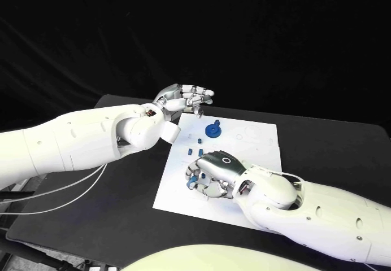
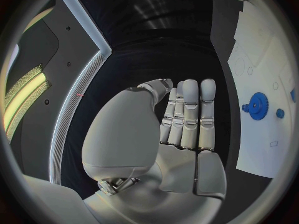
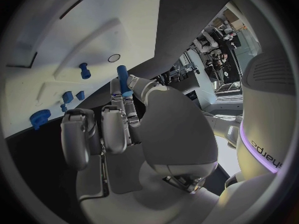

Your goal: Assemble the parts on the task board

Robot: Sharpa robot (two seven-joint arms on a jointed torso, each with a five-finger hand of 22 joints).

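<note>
The white task board lies mid-table. At its 11 o'clock corner the left hand hovers, fingers curled, holding nothing. At 7 o'clock the right hand pinches one blue peg. One blue gear sits toward 12 o'clock, three small blue parts near the centre.

White rectangular task board lay mid-table; blue toothed gear sat near its far edge, small blue pegs nearer, left of centre.

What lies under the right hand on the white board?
The silver right hand pinches a small blue peg over the white task board; blue bits peek out below, the rest is covered.
</note>
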